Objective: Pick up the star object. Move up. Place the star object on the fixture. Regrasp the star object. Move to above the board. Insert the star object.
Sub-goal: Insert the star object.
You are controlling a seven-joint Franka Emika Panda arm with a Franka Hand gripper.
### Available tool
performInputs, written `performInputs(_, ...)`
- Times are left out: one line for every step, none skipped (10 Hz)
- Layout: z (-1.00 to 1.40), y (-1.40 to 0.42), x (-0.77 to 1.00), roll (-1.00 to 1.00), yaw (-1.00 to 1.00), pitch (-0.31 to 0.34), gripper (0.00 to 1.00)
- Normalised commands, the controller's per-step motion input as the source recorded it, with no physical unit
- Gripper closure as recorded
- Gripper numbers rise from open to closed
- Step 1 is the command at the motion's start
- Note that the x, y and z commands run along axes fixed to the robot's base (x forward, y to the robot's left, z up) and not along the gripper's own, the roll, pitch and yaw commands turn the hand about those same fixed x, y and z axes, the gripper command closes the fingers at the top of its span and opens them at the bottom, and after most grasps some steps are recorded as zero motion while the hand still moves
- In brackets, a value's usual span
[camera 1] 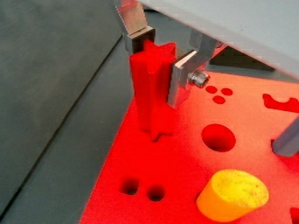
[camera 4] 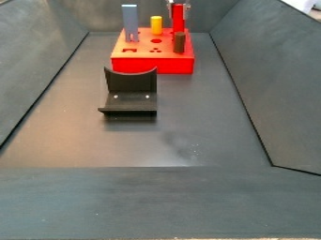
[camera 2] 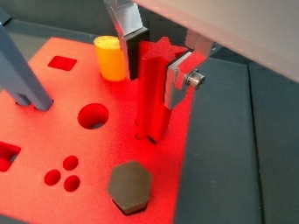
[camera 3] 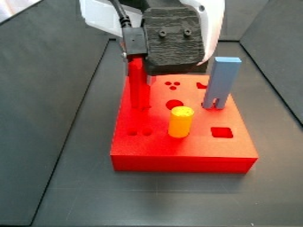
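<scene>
In a wrist view, the gripper held the star object upright, its jaws clamped on the peg's upper part, one silver finger pressed to its side. The peg's foot met the board at a dark hole near the slab's edge. A yellow cylinder stood on the board at about 5 o'clock from the peg.

In a wrist view, the gripper gripped the star object, upright, with its lower end at the board. The yellow cylinder stood at 10 o'clock from the peg, a dark brown hexagonal prism at 6 o'clock.

In a side view, the gripper hung over the board, the star object upright below it. A blue block rose at 3 o'clock, the yellow cylinder at 5 o'clock.

In a side view, the fixture sat on the dark surface, at 6 o'clock from the board and just clear of it. The star object stood at the board's far right; the jaws could not be made out there.
</scene>
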Motion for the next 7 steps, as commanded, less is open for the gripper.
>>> performInputs(-0.71,-0.02,0.48,0.01,-0.31,0.073,1.0)
performInputs(-0.78,0.0,0.54,0.0,-0.5,0.024,1.0)
performInputs(-0.89,0.0,0.33,0.0,-0.57,0.0,1.0)
performInputs(-0.78,0.0,0.0,0.0,-0.43,-0.01,1.0)
performInputs(0.0,0.03,-0.18,-0.03,-0.05,-0.139,1.0)
performInputs(0.0,0.0,0.01,0.0,0.0,0.013,1.0)
performInputs(0.0,0.0,0.01,0.0,0.0,0.02,1.0)
